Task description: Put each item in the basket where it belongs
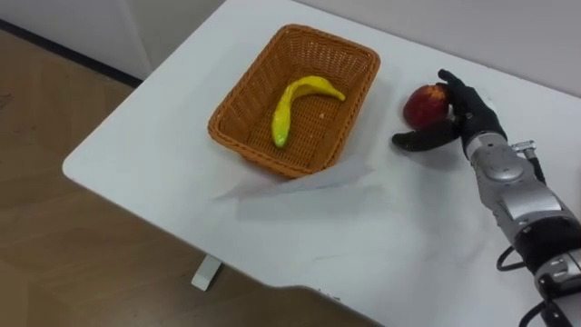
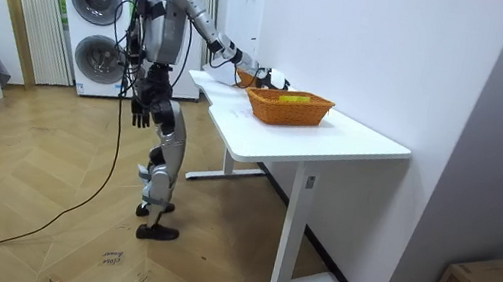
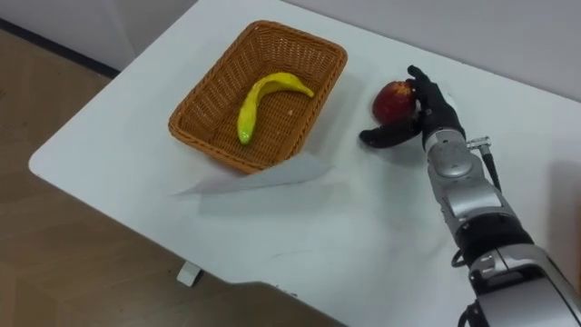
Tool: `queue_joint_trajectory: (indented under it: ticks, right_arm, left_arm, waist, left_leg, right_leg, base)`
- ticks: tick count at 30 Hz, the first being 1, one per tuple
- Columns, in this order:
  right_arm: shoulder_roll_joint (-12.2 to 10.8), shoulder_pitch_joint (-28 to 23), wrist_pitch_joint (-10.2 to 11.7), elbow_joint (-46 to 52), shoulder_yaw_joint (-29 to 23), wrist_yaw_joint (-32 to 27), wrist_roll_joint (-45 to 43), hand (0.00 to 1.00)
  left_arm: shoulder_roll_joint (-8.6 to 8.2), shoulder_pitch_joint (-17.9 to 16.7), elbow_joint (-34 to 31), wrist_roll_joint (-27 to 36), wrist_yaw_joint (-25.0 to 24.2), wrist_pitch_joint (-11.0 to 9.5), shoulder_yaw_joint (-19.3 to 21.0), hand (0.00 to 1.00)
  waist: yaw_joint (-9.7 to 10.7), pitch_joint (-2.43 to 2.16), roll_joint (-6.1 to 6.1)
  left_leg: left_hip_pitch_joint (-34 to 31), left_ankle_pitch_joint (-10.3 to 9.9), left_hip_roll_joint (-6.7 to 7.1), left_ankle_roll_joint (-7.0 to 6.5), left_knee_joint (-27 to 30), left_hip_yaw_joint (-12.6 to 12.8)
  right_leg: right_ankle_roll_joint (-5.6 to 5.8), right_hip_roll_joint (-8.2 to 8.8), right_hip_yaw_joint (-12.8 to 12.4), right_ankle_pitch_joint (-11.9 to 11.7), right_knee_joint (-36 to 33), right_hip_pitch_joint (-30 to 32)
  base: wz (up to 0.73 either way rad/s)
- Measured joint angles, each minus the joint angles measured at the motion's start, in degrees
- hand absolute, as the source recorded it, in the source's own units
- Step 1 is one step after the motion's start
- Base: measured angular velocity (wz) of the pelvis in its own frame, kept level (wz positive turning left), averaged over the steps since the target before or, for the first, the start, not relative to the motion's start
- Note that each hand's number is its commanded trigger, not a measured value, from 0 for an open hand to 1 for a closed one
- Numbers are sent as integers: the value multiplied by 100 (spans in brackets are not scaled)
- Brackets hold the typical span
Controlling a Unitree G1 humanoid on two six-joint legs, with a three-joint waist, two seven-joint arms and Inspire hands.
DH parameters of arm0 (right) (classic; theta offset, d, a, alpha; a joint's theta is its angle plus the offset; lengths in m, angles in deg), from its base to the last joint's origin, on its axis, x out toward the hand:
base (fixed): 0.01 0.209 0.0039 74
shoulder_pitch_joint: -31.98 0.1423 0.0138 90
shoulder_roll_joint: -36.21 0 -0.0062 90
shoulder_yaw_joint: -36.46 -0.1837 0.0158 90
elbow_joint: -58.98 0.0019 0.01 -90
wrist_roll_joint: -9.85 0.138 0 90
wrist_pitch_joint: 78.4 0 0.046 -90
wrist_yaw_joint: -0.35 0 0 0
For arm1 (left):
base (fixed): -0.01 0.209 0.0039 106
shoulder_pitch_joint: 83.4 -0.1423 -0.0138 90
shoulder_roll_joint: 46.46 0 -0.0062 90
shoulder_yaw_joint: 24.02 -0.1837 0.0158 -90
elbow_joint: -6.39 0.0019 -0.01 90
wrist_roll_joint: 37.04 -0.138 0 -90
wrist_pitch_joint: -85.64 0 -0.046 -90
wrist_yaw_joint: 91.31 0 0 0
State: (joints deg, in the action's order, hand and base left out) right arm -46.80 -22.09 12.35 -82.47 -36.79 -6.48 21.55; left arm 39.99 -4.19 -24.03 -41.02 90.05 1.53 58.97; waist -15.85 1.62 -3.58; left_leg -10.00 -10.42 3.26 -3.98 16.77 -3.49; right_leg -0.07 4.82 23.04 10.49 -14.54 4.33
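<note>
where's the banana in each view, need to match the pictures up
Left eye view: the banana lies inside the wicker basket, in the upper middle of the picture.
Right eye view: the banana lies in the same basket, upper part, a little left of centre.
Room view: the banana is a yellow sliver just above the basket's rim, on the white table, near the middle.
Shared landmark: the wicker basket.

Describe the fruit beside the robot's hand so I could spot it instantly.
On the white table stands a brown wicker basket holding a yellow banana. Right of the basket, on the tabletop, sits the apple, at the robot's right hand. Round and red, it alone lies outside the basket.
</note>
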Motion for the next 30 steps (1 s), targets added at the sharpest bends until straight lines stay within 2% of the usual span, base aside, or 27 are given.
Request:
queue_joint_trajectory:
  ticks: [3,4,5,6,14,30]
  right_arm:
    - [0,0,6,0,0,-7,69,0]
    - [0,0,11,0,0,-8,101,18]
    - [0,0,11,0,1,-7,103,95]
    - [0,0,11,0,1,-6,103,100]
    - [164,2,88,4,-2,-53,106,100]
    - [63,0,72,11,19,127,128,100]
  left_arm:
    - [0,0,0,1,69,1,-1,0]
    - [0,0,0,1,77,1,0,0]
    - [0,0,1,1,77,1,2,0]
    - [1,0,1,1,78,1,2,0]
    - [0,0,3,0,78,1,7,0]
    - [13,3,4,-4,19,6,14,0]
  waist:
    - [-8,-1,1]
    - [-9,-1,0]
    - [-13,-2,-1]
    - [-14,-2,-1]
    - [-32,-2,-1]
    - [-118,-19,-28]
  left_leg:
    - [0,0,-1,0,0,0]
    - [1,0,-1,0,1,0]
    - [3,0,-1,0,5,1]
    - [3,0,-1,0,9,1]
    - [1,-1,-12,1,50,11]
    - [1,0,-18,5,53,11]
  right_leg:
    - [-1,0,10,0,-1,0]
    - [-1,0,13,-1,-1,0]
    - [-1,1,13,-1,-2,0]
    - [-1,2,13,-1,-2,0]
    - [-8,2,-1,-5,-2,-1]
    - [-11,2,49,-7,-9,-7]
  base:
    - [0]
    - [0]
    - [0]
    - [0]
    - [0]
    - [0]
